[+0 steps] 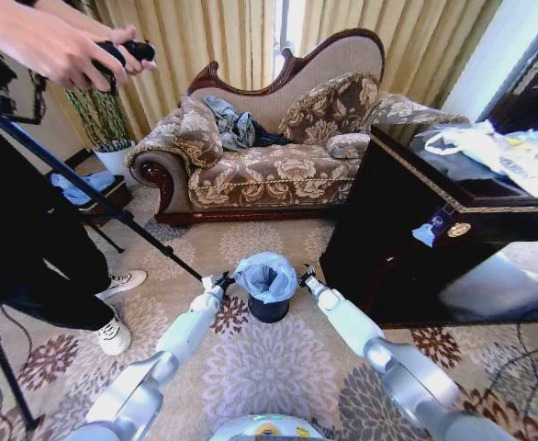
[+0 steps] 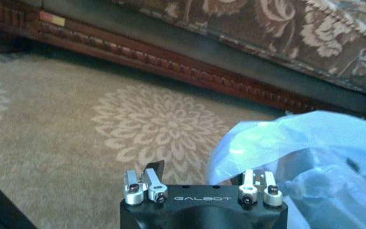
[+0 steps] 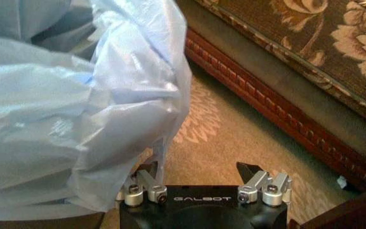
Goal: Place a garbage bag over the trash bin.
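Note:
The black trash bin (image 1: 269,309) stands on the patterned carpet just in front of me. The pale blue garbage bag (image 1: 266,274) is draped over its top and hangs loosely around the rim. My left gripper (image 1: 223,280) hovers open beside the bin's left side, with the garbage bag (image 2: 310,162) bulging against and partly hiding one of its fingers. My right gripper (image 1: 308,276) is at the bin's right side, also open. In the right wrist view the garbage bag (image 3: 75,109) hangs over one finger of the right gripper (image 3: 199,169). Nothing sits between its fingers.
A carved brown sofa (image 1: 269,156) with clothes on it stands behind the bin. A dark wooden table (image 1: 434,230) carrying white plastic bags (image 1: 498,152) is close on the right. A tripod leg (image 1: 113,211) slants down toward the left gripper. Open carpet (image 1: 269,367) lies nearest me.

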### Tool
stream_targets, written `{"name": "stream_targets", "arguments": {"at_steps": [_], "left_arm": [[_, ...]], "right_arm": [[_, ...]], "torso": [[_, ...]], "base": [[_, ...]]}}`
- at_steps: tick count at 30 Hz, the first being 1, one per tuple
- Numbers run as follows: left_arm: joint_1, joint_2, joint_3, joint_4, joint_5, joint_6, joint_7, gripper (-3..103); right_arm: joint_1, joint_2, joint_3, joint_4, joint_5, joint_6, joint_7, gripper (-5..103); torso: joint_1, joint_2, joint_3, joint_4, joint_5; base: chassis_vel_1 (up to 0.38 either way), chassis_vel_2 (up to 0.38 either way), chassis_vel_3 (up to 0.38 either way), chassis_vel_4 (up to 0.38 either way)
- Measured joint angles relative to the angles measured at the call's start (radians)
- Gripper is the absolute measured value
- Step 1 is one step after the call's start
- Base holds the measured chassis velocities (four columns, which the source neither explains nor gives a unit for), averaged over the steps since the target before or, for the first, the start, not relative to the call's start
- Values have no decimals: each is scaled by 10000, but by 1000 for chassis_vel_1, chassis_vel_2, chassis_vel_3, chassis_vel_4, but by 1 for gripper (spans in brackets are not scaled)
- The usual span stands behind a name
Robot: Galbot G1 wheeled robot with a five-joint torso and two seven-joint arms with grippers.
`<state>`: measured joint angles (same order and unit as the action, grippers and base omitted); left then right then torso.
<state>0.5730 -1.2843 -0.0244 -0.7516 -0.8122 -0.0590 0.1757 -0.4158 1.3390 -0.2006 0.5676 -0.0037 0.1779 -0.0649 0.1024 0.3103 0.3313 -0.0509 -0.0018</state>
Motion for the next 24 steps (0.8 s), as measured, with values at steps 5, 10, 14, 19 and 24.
{"name": "stream_targets", "arguments": {"at_steps": [5,10,14,19,24], "left_arm": [[263,463,222,-661,-214,177,125,70],[685,1043,363,-1592,-514,419,267,70],[909,1288,411,-2202,-669,537,315,70],[1127,1562,467,-2904,-801,649,297,70],[1355,1961,540,-3610,-857,707,223,70]], "right_arm": [[-152,-307,-24,539,367,-277,-208,88],[-284,-708,42,1283,749,-513,-483,99],[-479,-1107,114,2040,985,-730,-667,100],[-643,-1542,179,2677,1417,-730,-952,100],[-721,-1634,387,2728,1762,-322,-1023,100]], "torso": [[0,0,0,1,2],[0,0,0,3,-1],[0,0,0,1,3],[0,0,0,-1,1],[0,0,0,1,2]], "base": [[0,0,0,0],[0,0,0,0],[0,0,0,0],[0,0,0,0],[0,0,0,0]]}}
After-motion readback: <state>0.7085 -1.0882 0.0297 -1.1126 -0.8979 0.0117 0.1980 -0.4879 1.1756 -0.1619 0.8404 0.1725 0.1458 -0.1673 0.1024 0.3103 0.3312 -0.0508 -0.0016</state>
